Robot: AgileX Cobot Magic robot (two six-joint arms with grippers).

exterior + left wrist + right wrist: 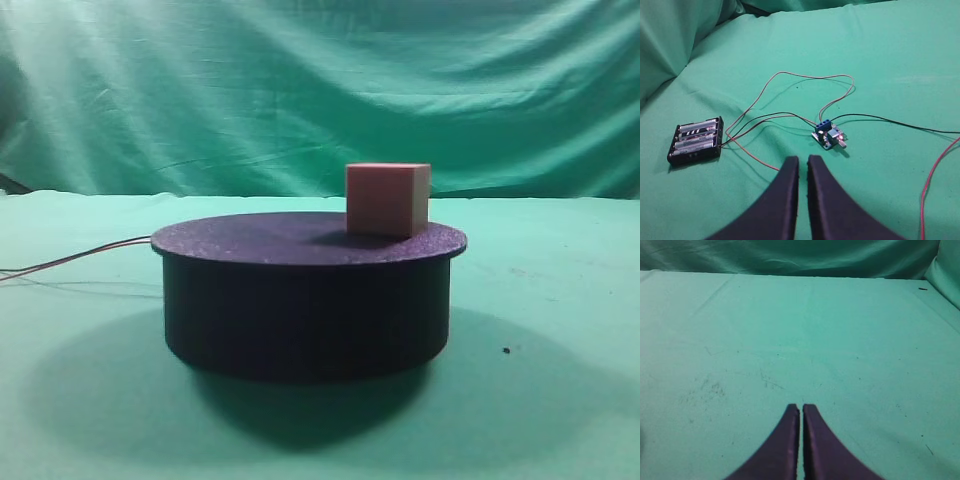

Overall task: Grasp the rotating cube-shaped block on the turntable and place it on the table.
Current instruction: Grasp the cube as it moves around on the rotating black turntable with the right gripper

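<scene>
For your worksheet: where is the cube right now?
In the high view, the cube sits on the turntable, right of centre near its back edge.

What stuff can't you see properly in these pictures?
- Turntable back: high view, its own body hides it.
- Wires: high view, cut off at left edge.
- Circuit board parts: left wrist view, too small.
- Both arms: wrist views show only fingertips.
- Cube-shaped block underside: hidden.
</scene>
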